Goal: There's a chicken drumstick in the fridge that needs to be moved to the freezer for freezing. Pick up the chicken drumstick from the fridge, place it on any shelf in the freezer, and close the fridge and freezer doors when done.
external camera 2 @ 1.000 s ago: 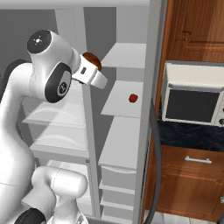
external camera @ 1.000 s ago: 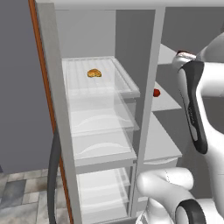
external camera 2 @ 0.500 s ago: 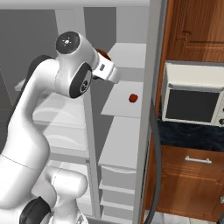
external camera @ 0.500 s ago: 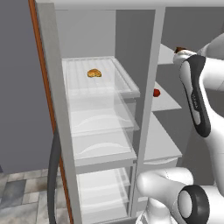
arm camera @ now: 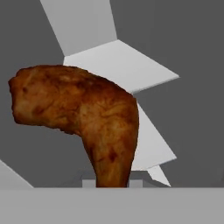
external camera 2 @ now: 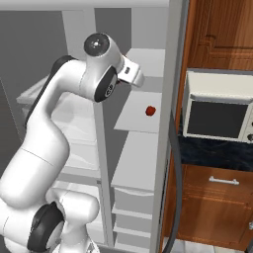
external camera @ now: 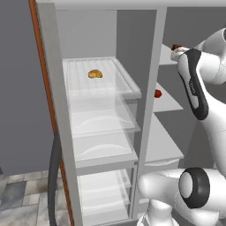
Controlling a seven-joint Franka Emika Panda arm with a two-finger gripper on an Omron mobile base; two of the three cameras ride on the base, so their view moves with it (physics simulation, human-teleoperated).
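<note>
Gripping the chicken drumstick (arm camera: 87, 118), the claw (arm camera: 111, 183) holds it by the narrow bone end, so the fat, browned meaty end sticks up and off to one side in the hand view, with pale shelf surfaces and grey walls behind it. From the left side, a dark reddish bit of the drumstick (external camera: 176, 46) peeks out just past the white wrist, up high at the level of the upper shelf (external camera: 167, 55) in the right-hand compartment. The arm (external camera 2: 74, 94) is bent sharply at the elbow and reaches forward into that compartment, its hand end sitting just in front of the upper shelf as seen from the right. On the shelf below, a small red item (external camera 2: 150, 110) sits near the middle, well apart from the hand; from the left it shows just past the divider (external camera: 150, 88). In the left-hand compartment a small golden-brown food item (external camera: 95, 74) rests on the top glass shelf (external camera: 128, 86), with clear drawers stacked beneath. Both doors stand open. Off to the right, a microwave (external camera 2: 217, 111) sits on a dark counter (external camera 2: 212, 155) between wooden cabinets (external camera 2: 222, 34).
</note>
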